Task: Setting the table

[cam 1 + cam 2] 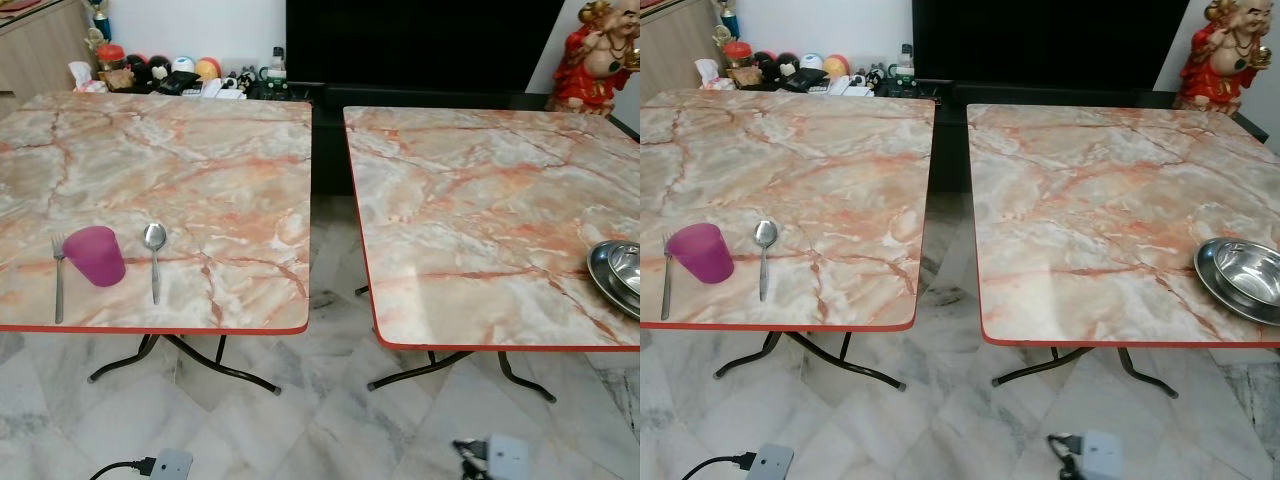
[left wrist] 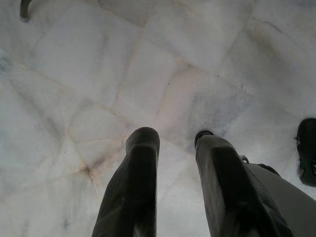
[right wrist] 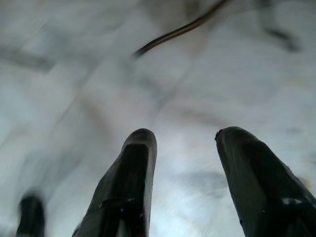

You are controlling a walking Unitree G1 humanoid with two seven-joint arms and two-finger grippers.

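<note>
On the left marble table (image 1: 200, 170), near its front edge, stand a purple cup (image 1: 95, 255) with a fork (image 1: 58, 275) on its left and a spoon (image 1: 154, 255) on its right. Stacked steel bowls (image 1: 1245, 278) rest at the right edge of the right table (image 1: 1090, 190). Both arms hang low over the tiled floor. My left gripper (image 2: 173, 143) is open, with nothing between its fingers. My right gripper (image 3: 185, 140) is open too, over the floor.
A gap (image 1: 330, 230) separates the two tables. Behind them are a dark TV unit (image 1: 420, 40), a shelf of small items (image 1: 180, 72) and a red figurine (image 1: 592, 55). The tables' black metal legs (image 1: 200, 360) stand on the marble floor.
</note>
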